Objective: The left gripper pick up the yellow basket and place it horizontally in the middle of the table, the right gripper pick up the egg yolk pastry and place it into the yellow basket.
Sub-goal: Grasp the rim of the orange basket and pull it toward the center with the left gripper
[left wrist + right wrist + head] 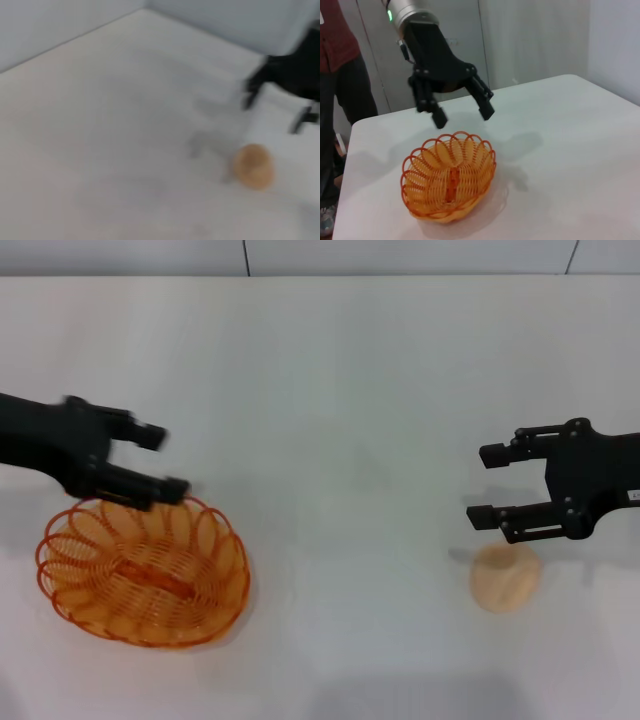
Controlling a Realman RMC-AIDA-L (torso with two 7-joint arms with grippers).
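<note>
Fingers spread and empty, my left gripper (160,462) hovers over the yellow basket's (143,576) far rim. My right gripper (489,485), open and empty, hangs just above the egg yolk pastry (506,578); its white label (633,495) is unreadable.

The head camera is looking down on the worktop (330,370) from above, taking in both sides; the left wrist camera is facing across to the pastry (254,166); the right wrist camera is facing the basket (448,181); both also appearing overhead.

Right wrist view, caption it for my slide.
Left claw hovers open above the yellow basket on the white table.
</note>
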